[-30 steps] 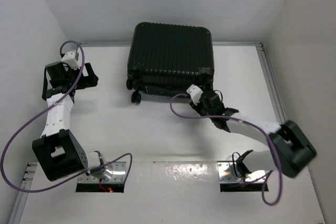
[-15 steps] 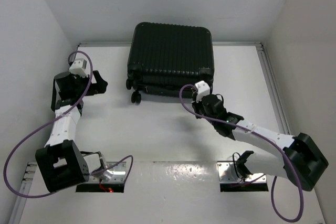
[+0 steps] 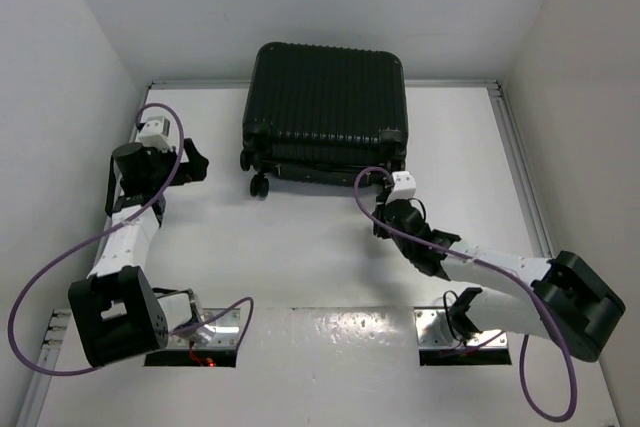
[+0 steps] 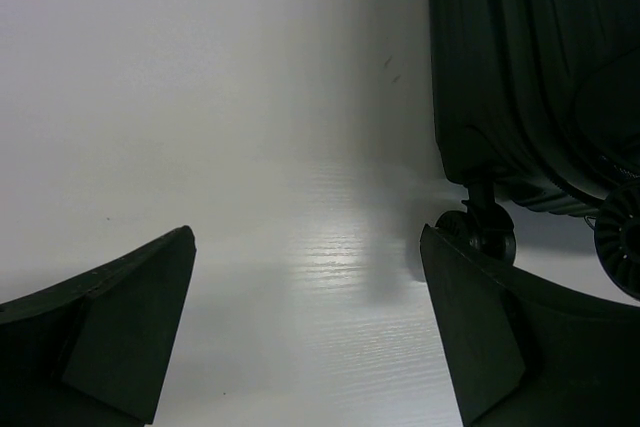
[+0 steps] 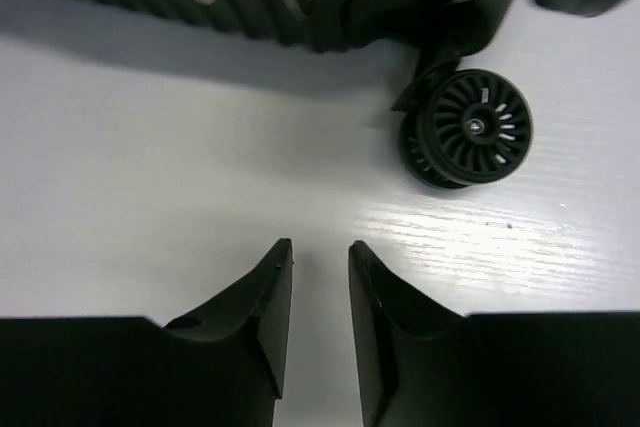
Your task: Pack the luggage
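We see the closed black suitcase [image 3: 325, 107] at the table's [image 3: 300, 247] far edge, our left pincer [image 4: 305, 247] spread wide to its left, our right pincer [image 5: 320, 257] barely parted, gripping nothing, near a wheel [image 5: 470, 127].

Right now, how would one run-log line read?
luggage: shut, flat, far side of table | left jaws: wide open, empty | right jaws: narrow gap, empty, near wheel | contact: none

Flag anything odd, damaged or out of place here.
Nothing stands out. The luggage lies closed on the table with no visible damage. The left hand and right hand are empty and clear of it.
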